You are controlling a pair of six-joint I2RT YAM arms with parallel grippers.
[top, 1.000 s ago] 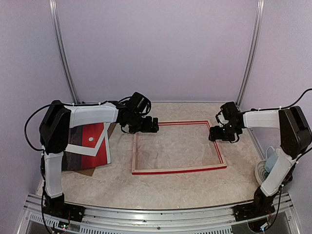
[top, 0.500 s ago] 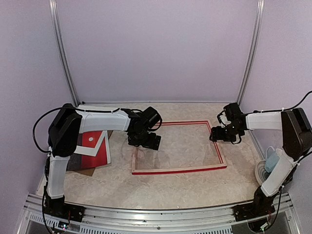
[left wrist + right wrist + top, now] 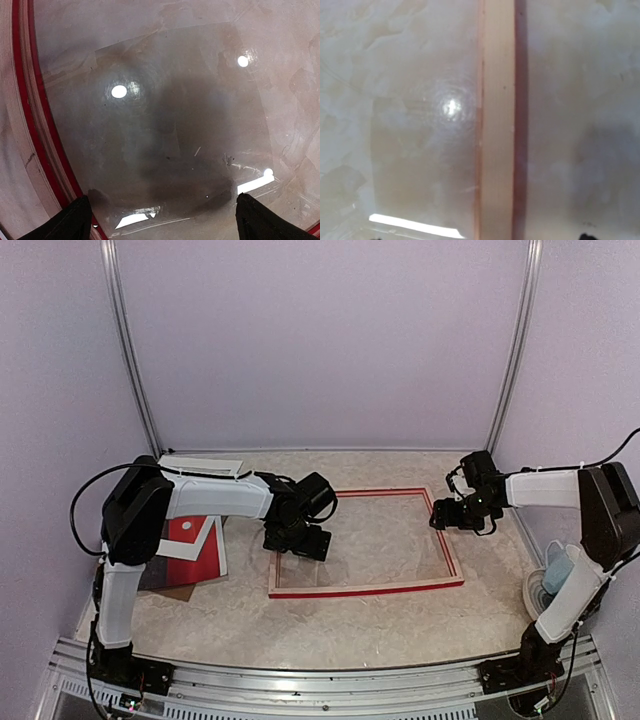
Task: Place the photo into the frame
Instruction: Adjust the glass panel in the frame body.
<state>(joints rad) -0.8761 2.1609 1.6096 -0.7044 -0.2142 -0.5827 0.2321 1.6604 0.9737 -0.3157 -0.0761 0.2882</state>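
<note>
Glass set in the large thin rectangular picture frame with pale wood face and red sides is seen directly beneath the left gripper, which is held low over the frame's left portion. In the left wrist view its jaws are spread wide, with one dark fingertip at each lower corner and nothing gripped between them. The frame's red and pale left rail is seen just outside the left-hand fingertip, and lamp reflections and a dark shadow are carried on the pane between the jaws.

The right gripper is positioned over the frame's right rail. In the right wrist view this pale wood strip is seen running straight up the middle, between the jaws. Only slivers of the fingertips are shown at the bottom edge, set well apart on either side of the strip. Whether the wood is touched cannot be told.

The large glossy print of a red sunset with a small white sun is laid flat on the marbled beige table, well to the left of both grippers and beneath the left arm. It is partly covered by a flat white cardboard mat border and is resting on a brown backing board. The frame is lying flat on the table, apart from the print.
</note>
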